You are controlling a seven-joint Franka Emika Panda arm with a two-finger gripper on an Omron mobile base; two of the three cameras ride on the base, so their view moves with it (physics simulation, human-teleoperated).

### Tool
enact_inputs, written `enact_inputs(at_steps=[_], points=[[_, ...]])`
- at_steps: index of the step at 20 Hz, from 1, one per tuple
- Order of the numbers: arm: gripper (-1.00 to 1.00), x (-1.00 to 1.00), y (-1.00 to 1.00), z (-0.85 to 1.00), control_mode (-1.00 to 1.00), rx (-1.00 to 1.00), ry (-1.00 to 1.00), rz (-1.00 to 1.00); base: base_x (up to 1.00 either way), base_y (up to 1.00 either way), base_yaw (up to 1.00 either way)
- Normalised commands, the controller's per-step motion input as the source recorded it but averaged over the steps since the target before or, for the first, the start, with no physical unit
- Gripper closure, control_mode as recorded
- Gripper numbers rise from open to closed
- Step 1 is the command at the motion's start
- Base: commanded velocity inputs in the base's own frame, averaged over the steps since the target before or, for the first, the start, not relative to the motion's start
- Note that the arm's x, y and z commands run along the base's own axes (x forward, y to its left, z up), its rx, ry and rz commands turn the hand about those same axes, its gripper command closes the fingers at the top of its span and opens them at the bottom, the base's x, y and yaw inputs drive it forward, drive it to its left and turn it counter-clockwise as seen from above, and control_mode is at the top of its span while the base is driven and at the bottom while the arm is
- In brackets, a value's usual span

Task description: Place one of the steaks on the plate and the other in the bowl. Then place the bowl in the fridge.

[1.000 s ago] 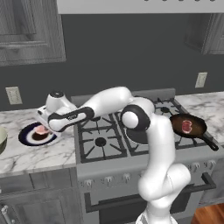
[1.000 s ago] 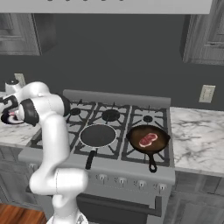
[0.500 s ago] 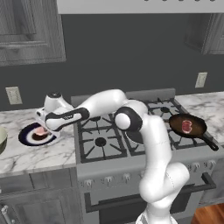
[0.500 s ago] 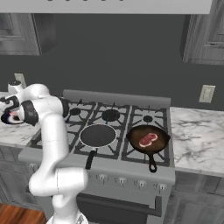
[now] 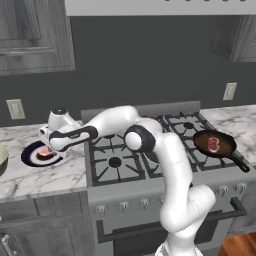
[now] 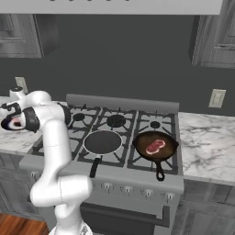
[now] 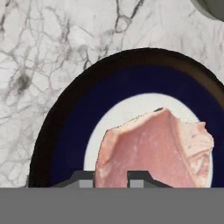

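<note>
Marble counter (image 5: 47, 175) runs to the left of a gas stove (image 5: 150, 150), and the plate (image 5: 31, 156) is seen lying on it beside the stove's left edge. Just above the plate's centre 1 pale pink steak (image 7: 153, 148) is held in the gripper. The gripper (image 7: 110, 178) is held low over the plate at the steak's near edge; in the hand view its 2 dark fingertips (image 7: 85, 178) are seen slightly apart, framing that edge.

A 2nd steak (image 5: 214, 144), darker red with white marbling, is seen lying in a black frying pan (image 5: 226, 149) on the stove's right front burner, well apart from the plate. A round black griddle pan (image 6: 103, 142) is set on the front middle burner in the right base view. At the far left edge of the left base view the rim of the pale bowl (image 5: 2, 159) is seen on the counter, near the plate.
</note>
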Motion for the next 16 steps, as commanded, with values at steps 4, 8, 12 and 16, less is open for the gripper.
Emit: enact_inputs(at_steps=[4,8,12,16], points=[[1.0,0.26,0.09,-0.23,-1.0,0.0,0.01,0.0,0.0,0.0,0.0],[1.0,0.06,0.19,-0.38,-1.0,0.0,0.03,0.0,0.0,0.0,0.0],[-1.0,0.14,0.24,-0.36,-1.0,0.0,0.02,0.0,0.0,0.0,0.0],[-1.0,0.06,0.07,-0.06,-1.0,0.0,0.01,0.0,0.0,0.0,0.0]])
